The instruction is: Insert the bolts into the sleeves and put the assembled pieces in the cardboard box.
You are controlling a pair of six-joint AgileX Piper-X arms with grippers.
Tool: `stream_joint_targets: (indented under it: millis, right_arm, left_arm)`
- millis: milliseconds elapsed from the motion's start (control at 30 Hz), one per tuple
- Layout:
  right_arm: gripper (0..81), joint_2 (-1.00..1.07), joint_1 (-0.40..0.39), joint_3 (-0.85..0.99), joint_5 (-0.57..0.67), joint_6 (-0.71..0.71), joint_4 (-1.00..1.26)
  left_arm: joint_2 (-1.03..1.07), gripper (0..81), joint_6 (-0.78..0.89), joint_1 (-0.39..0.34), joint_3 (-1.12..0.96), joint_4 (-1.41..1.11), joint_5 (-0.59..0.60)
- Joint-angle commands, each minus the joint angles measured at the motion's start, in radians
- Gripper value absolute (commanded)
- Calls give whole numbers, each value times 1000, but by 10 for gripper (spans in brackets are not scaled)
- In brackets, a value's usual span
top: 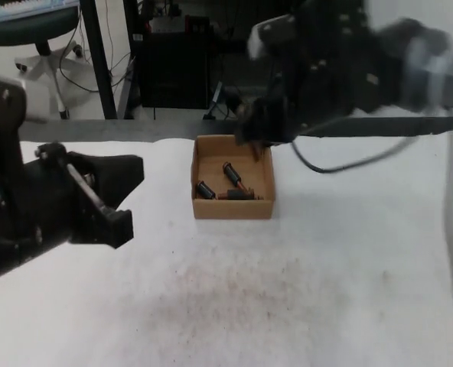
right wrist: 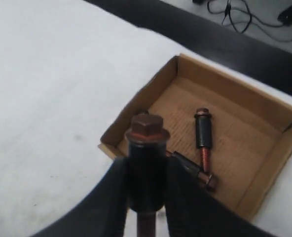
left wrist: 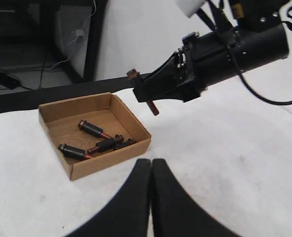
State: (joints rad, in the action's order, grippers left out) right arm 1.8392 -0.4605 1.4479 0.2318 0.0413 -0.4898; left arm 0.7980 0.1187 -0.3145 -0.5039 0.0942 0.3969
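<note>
Left wrist view: left gripper is hovering over the white bench cover, its fingers pressed together on nothing. Right gripper is clenching a bolt-in-sleeve piece, tilted, over the edge of the cardboard box. Assembled pieces are lying inside the box.

Right wrist view: right fingers are squeezing the sleeve, with the bolt head facing the camera and the box beyond.

High view: right gripper is hanging at the box's far rim.
</note>
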Motion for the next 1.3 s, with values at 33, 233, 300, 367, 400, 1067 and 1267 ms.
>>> stream_joint_targets:
  millis: [33, 233, 300, 367, 400, 1067, 1267]
  right_arm:
    - [8, 135, 4, 159, -21, -26, -86]
    - [8, 284, 4, 333, -58, -26, -170]
    - [8, 321, 4, 375, -83, -26, -192]
    - [8, 344, 4, 396, -88, -26, -195]
    - [8, 356, 4, 404, -94, -26, -193]
    - [12, 426, 68, 432, -129, -19, -119]
    - [273, 426, 68, 447, -68, -21, -106]
  left_arm:
    - [-43, 3, -10, 4, -5, 41, -22]
    - [-92, 3, -10, 4, -5, 99, -22]
    - [-105, 3, -10, 4, -5, 107, -22]
    - [-119, 3, -10, 4, -5, 113, -22]
    - [-124, 3, -10, 4, -5, 115, -22]
    - [-134, 3, -15, 4, -5, 127, -22]
    - [-134, 3, -15, 4, -5, 127, -22]
